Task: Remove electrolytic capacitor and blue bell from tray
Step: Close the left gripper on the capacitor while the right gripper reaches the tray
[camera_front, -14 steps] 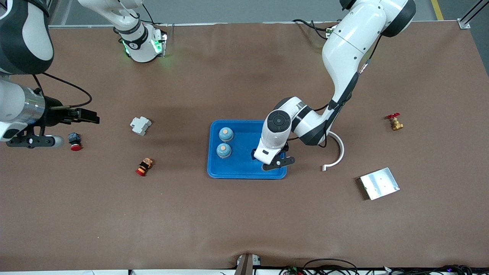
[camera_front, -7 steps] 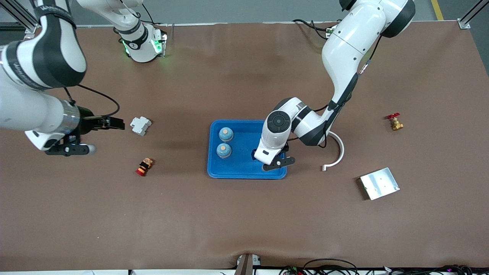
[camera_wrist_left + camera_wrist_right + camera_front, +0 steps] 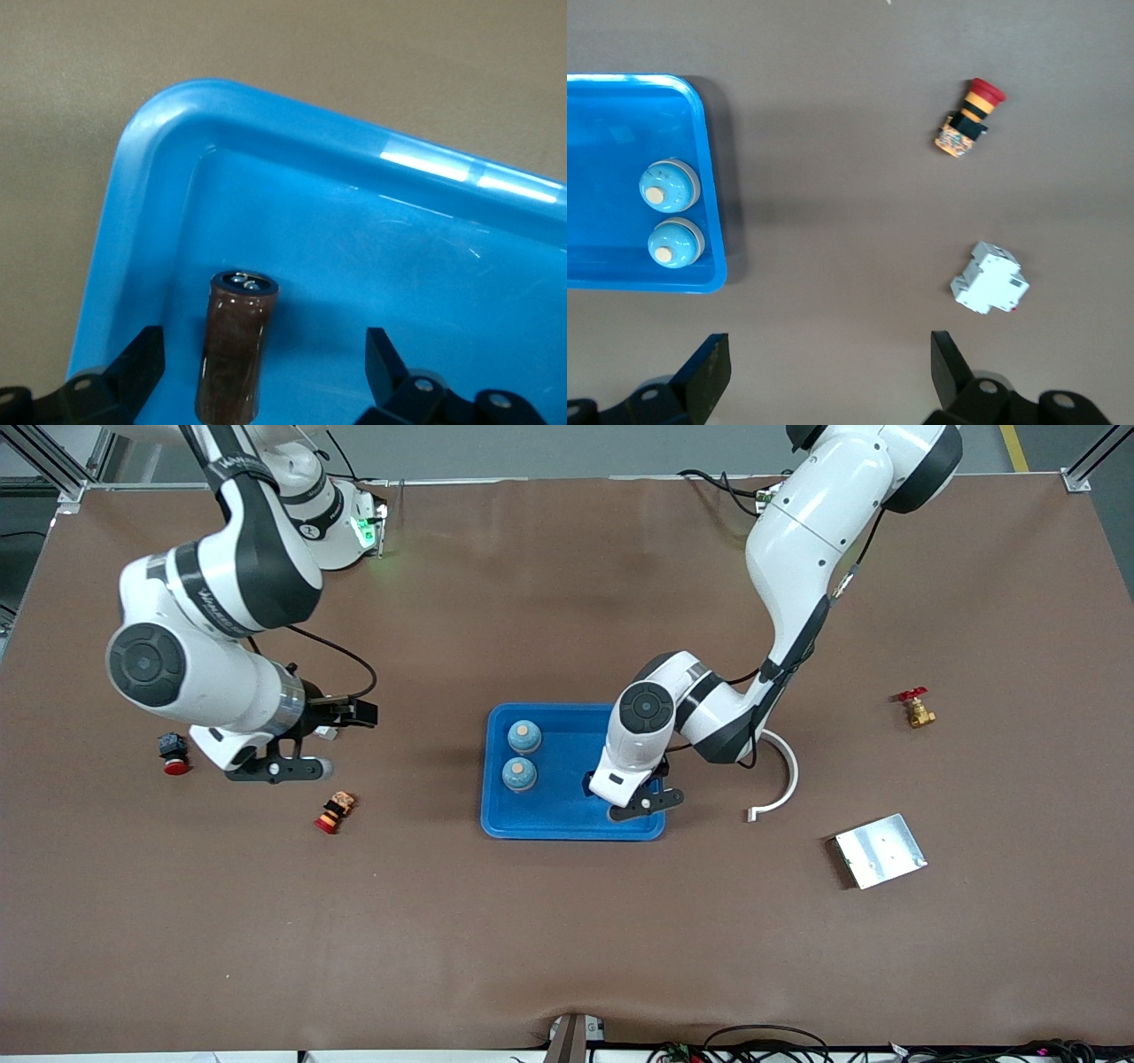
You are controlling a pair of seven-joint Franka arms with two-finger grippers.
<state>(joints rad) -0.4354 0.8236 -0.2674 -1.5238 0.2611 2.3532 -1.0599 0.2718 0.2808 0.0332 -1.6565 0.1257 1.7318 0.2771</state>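
A blue tray sits mid-table. Two blue bells stand in it toward the right arm's end; they also show in the right wrist view. A dark brown capacitor lies on its side in the tray's corner, mostly hidden in the front view. My left gripper is open low in the tray, with the capacitor between its fingers and untouched. My right gripper is open and empty over bare table beside a white circuit breaker.
A red and orange push button and a red and black button lie toward the right arm's end. A white curved strip, a metal plate and a brass valve lie toward the left arm's end.
The right arm has swung in from the table's end toward the tray and now covers the white circuit breaker in the front view. The left arm has not moved.
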